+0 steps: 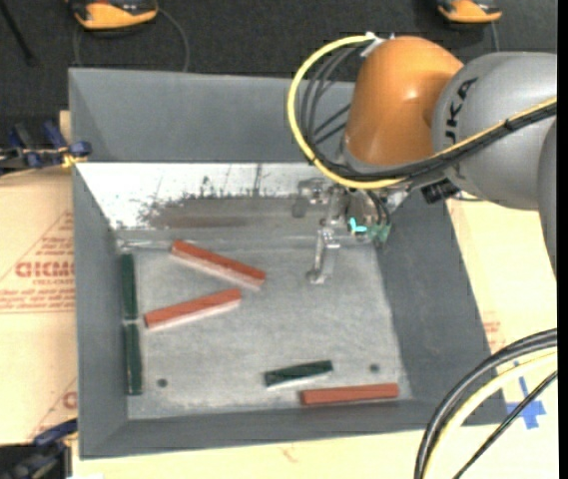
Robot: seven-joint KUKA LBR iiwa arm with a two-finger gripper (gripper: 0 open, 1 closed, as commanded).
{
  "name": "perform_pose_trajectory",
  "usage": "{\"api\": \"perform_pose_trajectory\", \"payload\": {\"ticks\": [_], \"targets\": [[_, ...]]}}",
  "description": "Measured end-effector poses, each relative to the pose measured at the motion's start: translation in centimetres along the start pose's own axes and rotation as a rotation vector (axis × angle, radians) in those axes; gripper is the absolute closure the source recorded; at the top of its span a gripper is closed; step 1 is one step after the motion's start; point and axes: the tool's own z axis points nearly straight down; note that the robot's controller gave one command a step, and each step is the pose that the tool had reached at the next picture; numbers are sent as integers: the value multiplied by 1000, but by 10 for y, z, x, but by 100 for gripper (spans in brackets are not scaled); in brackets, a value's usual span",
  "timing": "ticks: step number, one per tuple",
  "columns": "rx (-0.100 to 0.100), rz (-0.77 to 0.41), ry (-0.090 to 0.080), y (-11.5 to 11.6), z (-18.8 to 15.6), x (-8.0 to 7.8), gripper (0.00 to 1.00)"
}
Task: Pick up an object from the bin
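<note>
My gripper [317, 271] hangs over the back right part of the bin floor, below the arm's wrist. The nearest thing is a red flat bar [217, 261] lying at a slant just to its left, a short gap away. A second red bar [192, 308] lies below that one, tilted the other way. Toward the front, a short dark green bar [298, 372] rests on the floor below the gripper, with a third red bar [349, 394] beside it along the front wall.
Two dark green bars [127, 285] [133, 357] lie end to end along the left wall. The arm and its orange cover overhang the bin's back right corner.
</note>
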Motion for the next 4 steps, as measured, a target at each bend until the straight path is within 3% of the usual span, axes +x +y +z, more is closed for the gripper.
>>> {"api": "perform_pose_trajectory", "payload": {"ticks": [1,2,3,4], "targets": [[0,-84,4,36,120,104,0],[-1,-63,-3,24,85,146,0],[1,-145,-8,32,87,141,0],[1,-140,-2,-3,118,147,0]]}}
